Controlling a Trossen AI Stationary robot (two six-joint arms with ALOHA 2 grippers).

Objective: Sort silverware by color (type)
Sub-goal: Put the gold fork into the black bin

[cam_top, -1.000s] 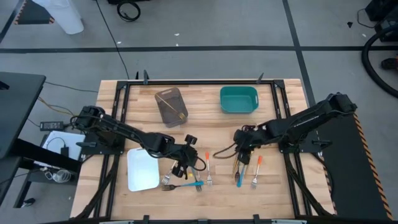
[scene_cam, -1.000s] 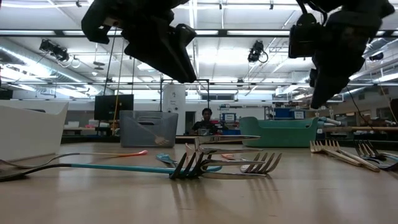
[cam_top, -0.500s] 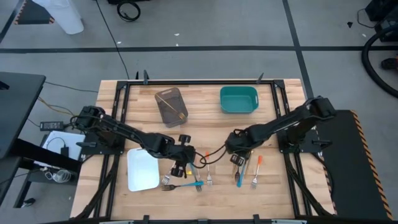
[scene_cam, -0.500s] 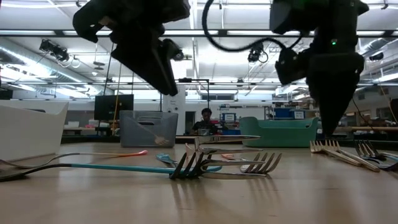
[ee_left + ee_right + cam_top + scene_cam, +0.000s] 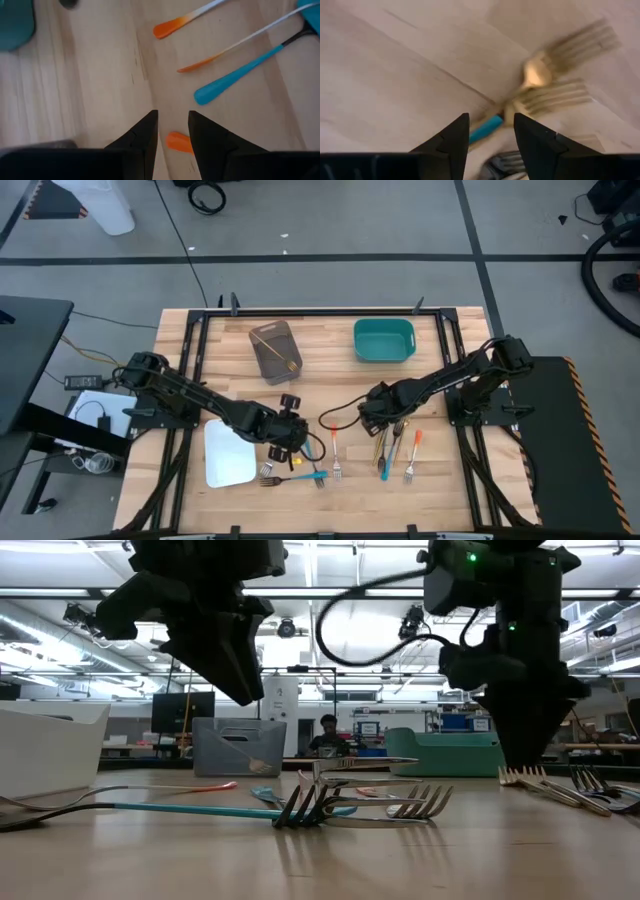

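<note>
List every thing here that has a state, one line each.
left gripper: open, empty, above an orange-handled fork.
right gripper: open, empty, over the gold forks.
grey tray: holds a gold fork.
teal tray: empty.
white tray: empty.
blue-handled fork: lying flat on the table.

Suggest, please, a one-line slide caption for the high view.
Both arms reach over scattered forks between a grey tray, teal tray and white tray.

Blurred gold forks (image 5: 555, 75); orange handle (image 5: 176, 142) partly behind gripper fingers (image 5: 142, 135).
</note>
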